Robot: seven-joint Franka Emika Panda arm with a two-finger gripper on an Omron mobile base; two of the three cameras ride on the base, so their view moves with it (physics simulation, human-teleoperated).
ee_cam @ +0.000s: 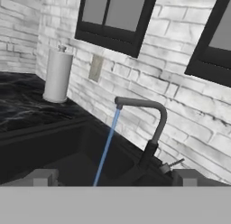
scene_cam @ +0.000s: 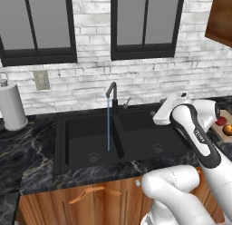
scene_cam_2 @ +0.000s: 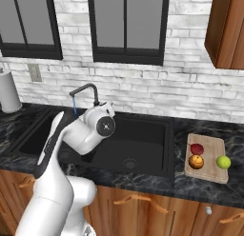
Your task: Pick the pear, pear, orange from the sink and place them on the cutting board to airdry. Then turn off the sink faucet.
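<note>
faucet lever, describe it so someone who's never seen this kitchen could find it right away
Find the black double-basin sink set in the dark marble counter below the windows. At its back edge, between the basins, rises the black gooseneck faucet, with water running from it. The lever is the thin, short grey stick angling up from its own small mount, just right of the faucet's base, far smaller than the spout.

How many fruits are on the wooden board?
3, all on the board: a red pear at the back, an orange just in front of it, and a green pear to their right.
</note>
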